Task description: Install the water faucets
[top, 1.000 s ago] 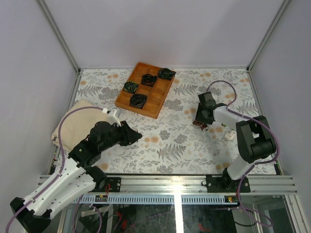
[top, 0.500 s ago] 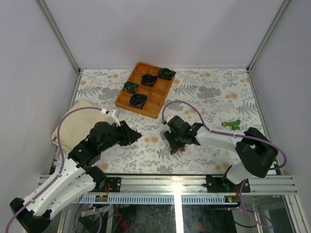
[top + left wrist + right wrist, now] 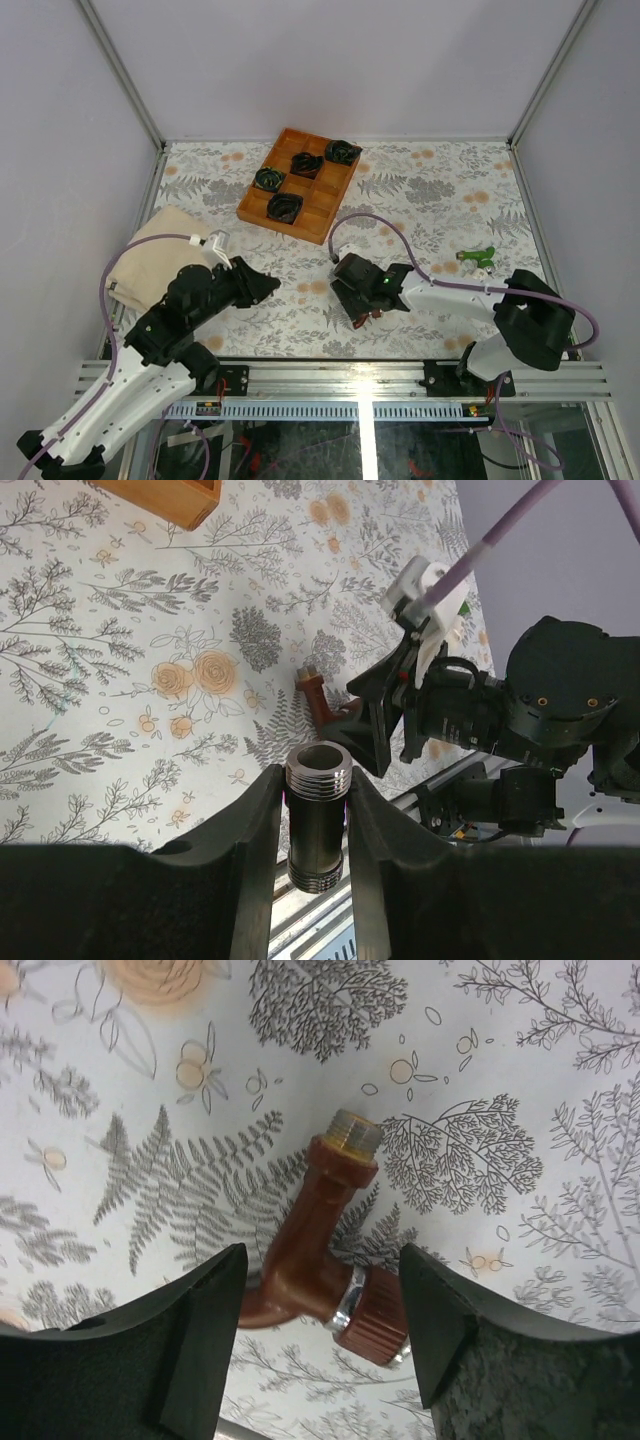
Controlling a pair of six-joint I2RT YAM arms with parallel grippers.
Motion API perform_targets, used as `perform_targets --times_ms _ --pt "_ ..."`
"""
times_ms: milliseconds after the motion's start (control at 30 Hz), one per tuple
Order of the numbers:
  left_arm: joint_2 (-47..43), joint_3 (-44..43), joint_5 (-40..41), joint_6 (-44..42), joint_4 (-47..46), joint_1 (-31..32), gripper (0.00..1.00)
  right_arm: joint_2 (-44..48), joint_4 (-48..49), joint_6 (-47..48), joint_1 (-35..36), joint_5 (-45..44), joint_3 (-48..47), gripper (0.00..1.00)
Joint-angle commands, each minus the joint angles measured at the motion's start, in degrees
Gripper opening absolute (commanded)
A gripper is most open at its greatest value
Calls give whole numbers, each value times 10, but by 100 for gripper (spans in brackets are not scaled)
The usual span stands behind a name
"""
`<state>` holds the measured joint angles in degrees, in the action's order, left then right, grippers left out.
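The dark red-brown faucet (image 3: 322, 1250) with a silvery threaded end lies on the floral table between the fingers of my right gripper (image 3: 320, 1310), which is open around it. In the top view the faucet (image 3: 373, 317) is at the front middle, under my right gripper (image 3: 364, 312). The bright green faucet (image 3: 477, 257) lies on the table at the right. My left gripper (image 3: 317, 780) is shut on a dark metal pipe piece (image 3: 317, 830) with threaded ends, held upright. In the top view my left gripper (image 3: 268, 288) is left of the red-brown faucet, apart from it.
A wooden tray (image 3: 322, 208) holding black-and-green coiled bundles stands at the back centre. A beige cloth (image 3: 150, 255) lies at the left edge. The right arm's purple cable (image 3: 400, 240) loops over the middle of the table.
My right gripper brought the red-brown faucet from the right side to the front middle and now stands open around it. My left arm drew back slightly to the left.
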<state>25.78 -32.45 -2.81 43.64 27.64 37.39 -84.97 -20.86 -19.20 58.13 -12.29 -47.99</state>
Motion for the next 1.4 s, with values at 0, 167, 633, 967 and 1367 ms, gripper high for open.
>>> perform_targets --times_ms 0,167,633,967,1367 --pt "-14 17 -9 0 2 -4 0 -31 28 -119 0 -50 -26 66" --pt "-14 19 -33 -6 3 -4 0 -89 44 -140 1 -22 -56 50" --pt "-65 76 -32 28 -35 -4 0 -34 166 213 54 209 29 15" --pt "-107 111 -31 68 -41 -4 0 44 147 221 85 264 69 49" --pt "-35 142 -126 42 -152 -4 0 227 283 -96 87 24 206 77"
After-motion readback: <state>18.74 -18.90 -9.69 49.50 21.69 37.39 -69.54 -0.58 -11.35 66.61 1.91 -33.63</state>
